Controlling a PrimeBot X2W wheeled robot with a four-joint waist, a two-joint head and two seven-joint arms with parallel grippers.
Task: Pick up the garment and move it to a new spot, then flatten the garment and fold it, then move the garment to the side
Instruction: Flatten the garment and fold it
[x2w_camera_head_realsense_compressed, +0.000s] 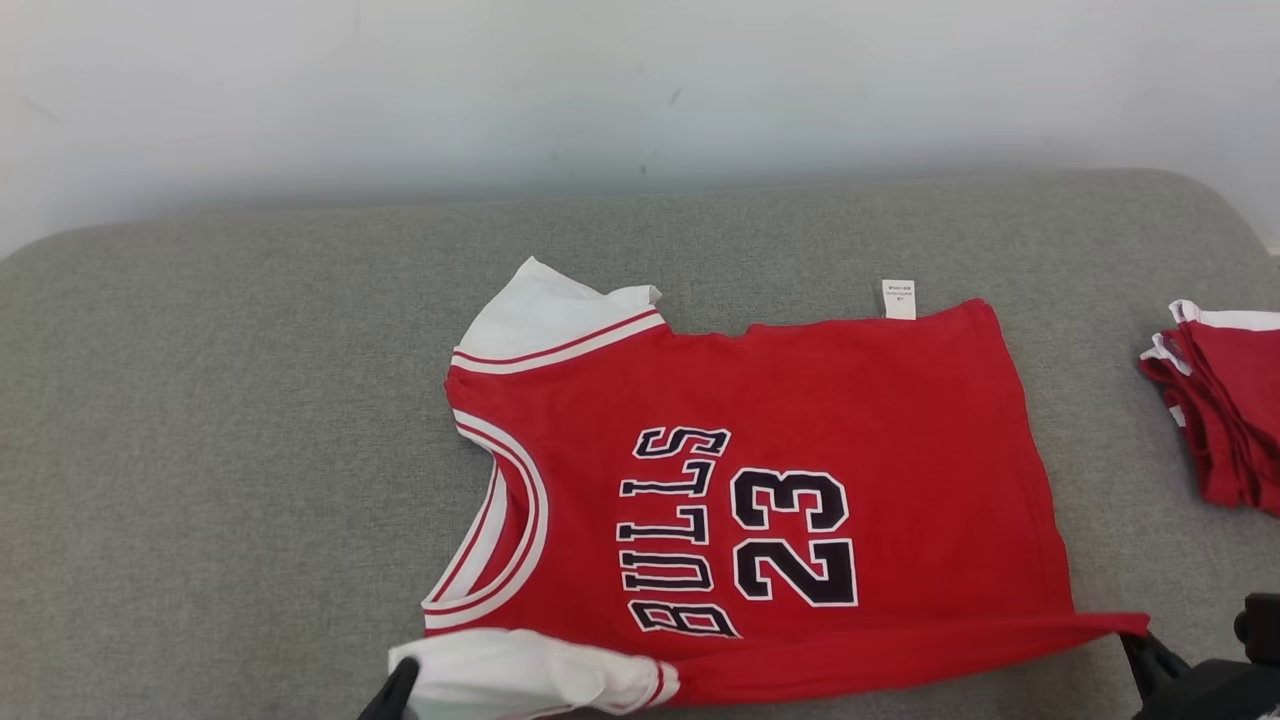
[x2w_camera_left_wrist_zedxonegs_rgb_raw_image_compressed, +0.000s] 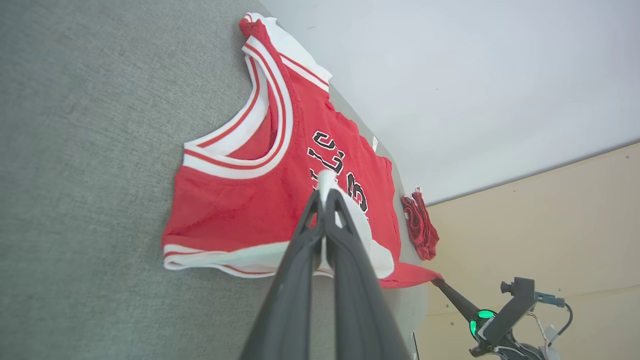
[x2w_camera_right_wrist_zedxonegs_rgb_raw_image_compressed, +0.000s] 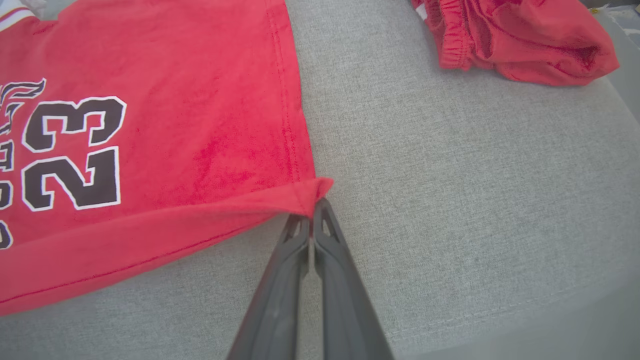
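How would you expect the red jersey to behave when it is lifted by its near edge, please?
Probably floppy: the jersey curls over softly along its near edge between the left claw and right claw. Likely light, since small pinches at sleeve and hem corner raise that edge. It may drag, not slide, on the textured cushion.

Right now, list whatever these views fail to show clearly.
- Head view: print on the white tag of the Bulls jersey, too small to read.
- Head view: pile of red garments, cut off by the right edge.
- Left wrist view: how much white sleeve the left end effector grips, hidden by its fingers.
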